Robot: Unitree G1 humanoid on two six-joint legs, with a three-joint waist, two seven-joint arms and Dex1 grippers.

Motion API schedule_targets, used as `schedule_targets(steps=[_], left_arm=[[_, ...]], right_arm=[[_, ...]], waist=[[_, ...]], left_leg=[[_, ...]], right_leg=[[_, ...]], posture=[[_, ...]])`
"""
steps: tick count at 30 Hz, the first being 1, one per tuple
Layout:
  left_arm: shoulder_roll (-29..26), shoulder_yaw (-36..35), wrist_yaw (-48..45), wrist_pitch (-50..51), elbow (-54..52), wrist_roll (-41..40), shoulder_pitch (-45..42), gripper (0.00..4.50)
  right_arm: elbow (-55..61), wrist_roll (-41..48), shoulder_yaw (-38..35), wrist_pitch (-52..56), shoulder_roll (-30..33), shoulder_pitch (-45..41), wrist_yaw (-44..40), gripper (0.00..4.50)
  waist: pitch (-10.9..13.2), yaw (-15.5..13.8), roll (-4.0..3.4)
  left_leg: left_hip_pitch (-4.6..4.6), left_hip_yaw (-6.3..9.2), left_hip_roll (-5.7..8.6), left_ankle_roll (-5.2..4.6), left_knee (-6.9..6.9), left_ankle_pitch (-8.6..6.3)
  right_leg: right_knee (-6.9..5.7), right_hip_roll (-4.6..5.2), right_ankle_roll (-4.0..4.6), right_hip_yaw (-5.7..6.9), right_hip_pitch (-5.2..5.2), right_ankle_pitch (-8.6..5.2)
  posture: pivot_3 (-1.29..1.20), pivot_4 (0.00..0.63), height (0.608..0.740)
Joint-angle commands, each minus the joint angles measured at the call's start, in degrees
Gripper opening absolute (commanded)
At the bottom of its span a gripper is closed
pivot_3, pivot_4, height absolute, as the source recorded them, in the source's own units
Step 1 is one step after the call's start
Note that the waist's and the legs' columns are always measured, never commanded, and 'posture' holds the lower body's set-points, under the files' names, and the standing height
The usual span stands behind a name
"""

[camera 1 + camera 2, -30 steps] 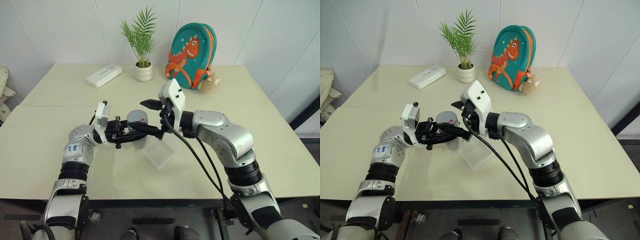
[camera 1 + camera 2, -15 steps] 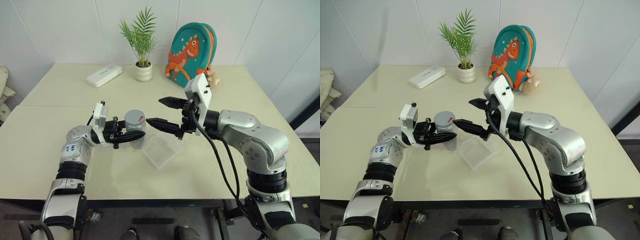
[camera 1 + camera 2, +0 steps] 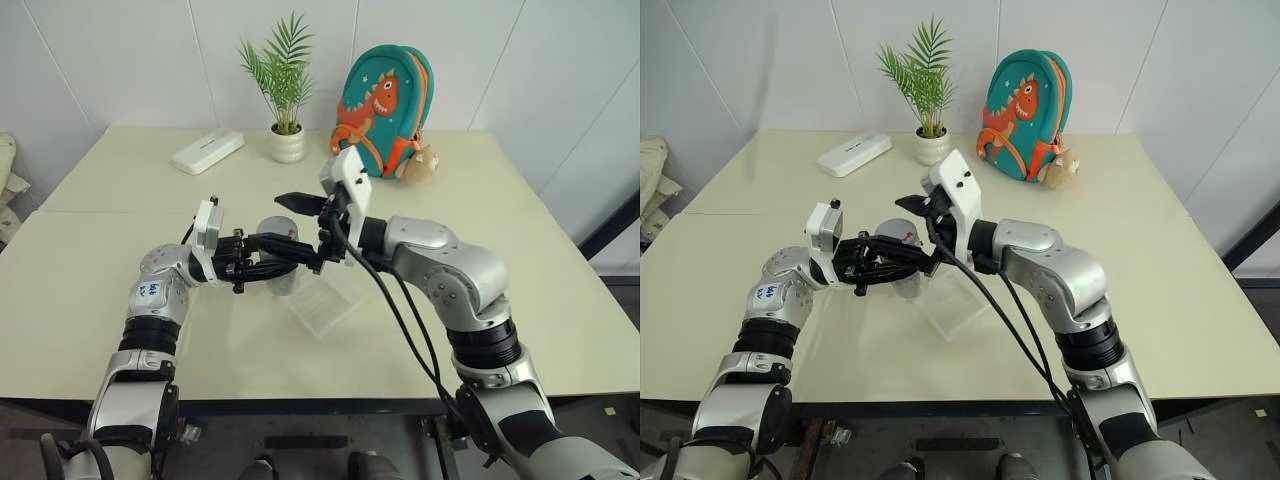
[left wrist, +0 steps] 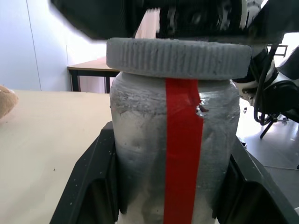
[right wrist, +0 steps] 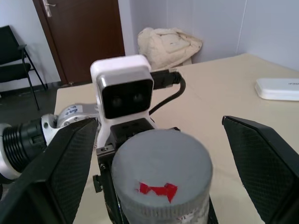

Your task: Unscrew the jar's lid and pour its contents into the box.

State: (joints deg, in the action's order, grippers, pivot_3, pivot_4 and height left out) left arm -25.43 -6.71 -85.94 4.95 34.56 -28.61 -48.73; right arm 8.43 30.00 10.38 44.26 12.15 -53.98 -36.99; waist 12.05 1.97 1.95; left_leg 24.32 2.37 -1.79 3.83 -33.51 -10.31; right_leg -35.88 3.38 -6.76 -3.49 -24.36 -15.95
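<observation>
The jar (image 4: 140, 154), cloudy-walled with a red stripe down its side, stands upright above the table with my left gripper (image 3: 280, 268) shut on its body. Its grey ribbed lid (image 5: 161, 163) sits on top and bears a small red mark. My right gripper (image 3: 275, 222) reaches in from the right, and its black fingers (image 5: 60, 168) stand wide open on either side of the lid, apart from it. The box (image 3: 322, 300), a shallow clear tray, lies on the table just right of and below the jar. The contents cannot be made out through the jar's wall.
At the back of the table stand a white plant pot (image 3: 287, 146) with a green plant, a white oblong case (image 3: 208, 152) to its left, and a teal dinosaur backpack (image 3: 383, 95) with a small plush toy (image 3: 425, 165) to its right.
Half a second ago my right gripper had drawn back to the right of the jar; it has now come back left over the lid, still open. The left gripper kept the jar in place.
</observation>
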Motion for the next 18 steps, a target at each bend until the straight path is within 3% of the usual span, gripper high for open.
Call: schedule_targets(steps=[1,18], left_arm=[[-0.26,-0.38,-1.06,-0.71,-1.15,-0.4,-1.18,2.01],[-0.39,-0.5,-0.79,-0.51,-1.96,-0.55,-0.55,2.01]], right_arm=[[-0.76,-1.81,0.78,-3.41,-1.08,-2.27,-1.05,4.46],[-1.36,-4.27,-0.88,-3.08,-0.07,-1.06,-0.93,4.46]], waist=[[0.0,0.06,0.0],[0.0,-0.01,0.0]], left_leg=[[0.0,0.0,0.0,0.0,0.0,0.0],[0.0,0.0,0.0,0.0,0.0,0.0]], right_leg=[[-0.01,0.0,0.0,0.0,0.0,0.0],[-0.02,-0.01,0.0,0.0,-0.01,0.0]], posture=[[0.0,0.15,0.74],[0.0,0.15,0.74]])
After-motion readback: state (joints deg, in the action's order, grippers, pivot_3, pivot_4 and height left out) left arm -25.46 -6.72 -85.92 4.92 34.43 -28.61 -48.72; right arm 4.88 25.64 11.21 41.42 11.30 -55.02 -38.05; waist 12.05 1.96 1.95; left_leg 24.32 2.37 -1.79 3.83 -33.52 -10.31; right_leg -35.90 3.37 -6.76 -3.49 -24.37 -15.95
